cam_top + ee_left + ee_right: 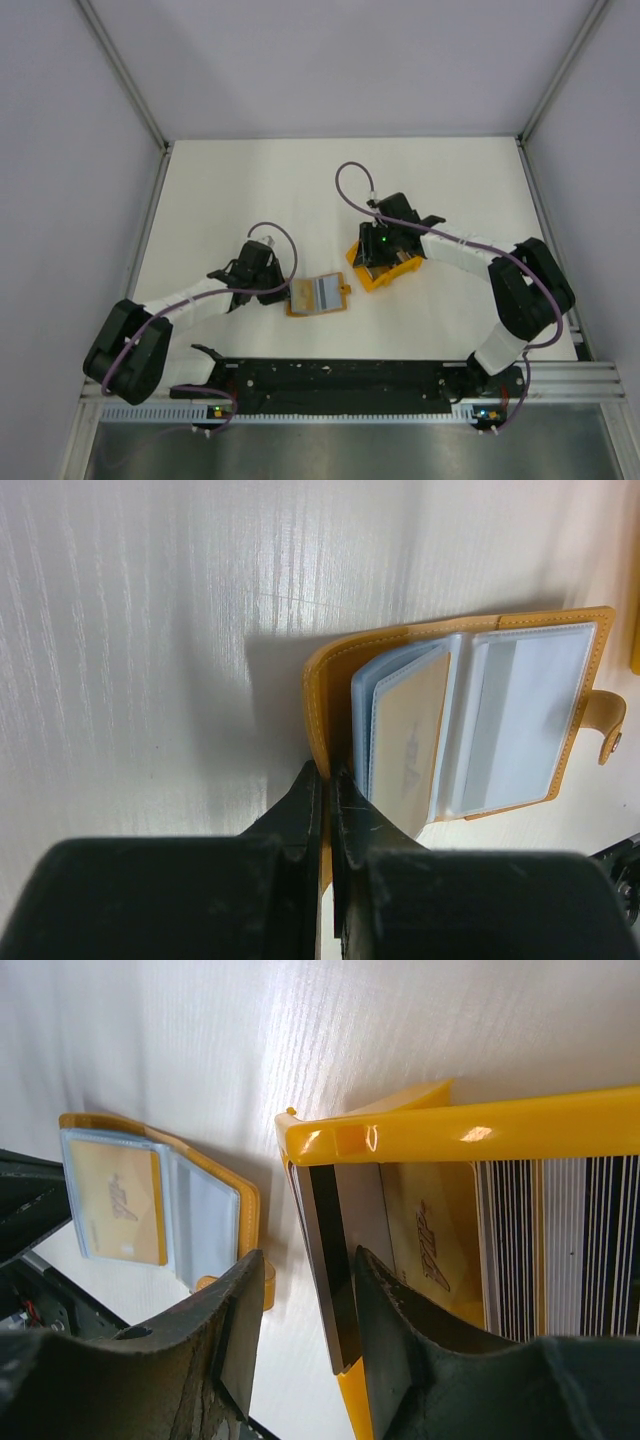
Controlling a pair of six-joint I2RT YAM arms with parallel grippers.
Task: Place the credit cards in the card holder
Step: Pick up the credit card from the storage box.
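Mustard-orange folding card holder (500, 720) lies open ahead of our left tool (325, 772), clamped on its cover edge, one tan card (410, 730) sleeved. Our right tool (308, 1260) gapes astride a grey card (332, 1250); beyond, striped credit cards (560, 1245) await in the orange plastic bin (460, 1125).

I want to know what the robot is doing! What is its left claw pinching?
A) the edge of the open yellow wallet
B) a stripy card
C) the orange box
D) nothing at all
A: in the left wrist view the left gripper is closed on the cover edge of the open card holder, which is the yellow wallet.
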